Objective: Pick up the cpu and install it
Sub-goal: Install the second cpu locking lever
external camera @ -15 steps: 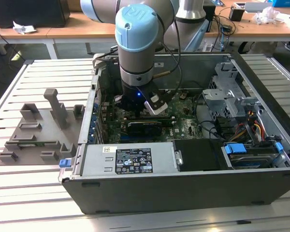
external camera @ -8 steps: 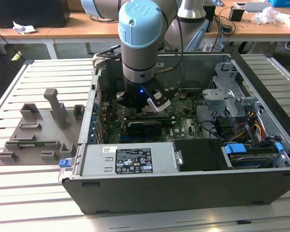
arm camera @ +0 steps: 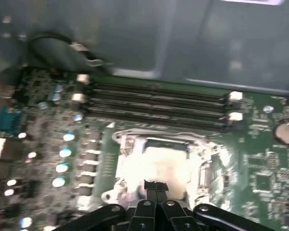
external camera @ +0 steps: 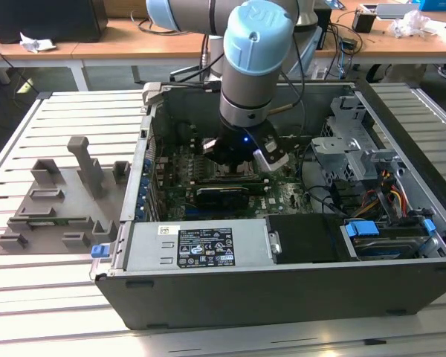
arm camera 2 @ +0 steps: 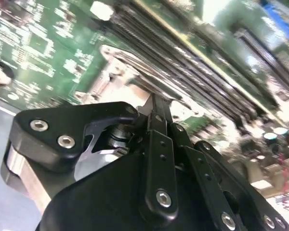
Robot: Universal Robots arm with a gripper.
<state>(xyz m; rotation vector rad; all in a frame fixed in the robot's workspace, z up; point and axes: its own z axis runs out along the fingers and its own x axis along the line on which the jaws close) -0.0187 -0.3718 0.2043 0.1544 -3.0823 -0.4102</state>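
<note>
The arm (external camera: 249, 67) is pale blue at its joint caps and grey-silver along its body. The gripper (arm camera: 154, 186) is black, with silver screw heads in both wrist views. The motherboard (arm camera: 269, 163) is green, dotted with small silver and pale-blue components. Its memory slots (arm camera: 159, 103) are black with white end clips. The socket (arm camera: 159, 163) shines silver-white under glare. The case (external camera: 282, 294) is dark grey, its label (external camera: 206, 247) black with white print. The holder tray (external camera: 59, 201) is plain grey. The table (external camera: 59, 312) is white, slatted.
</note>
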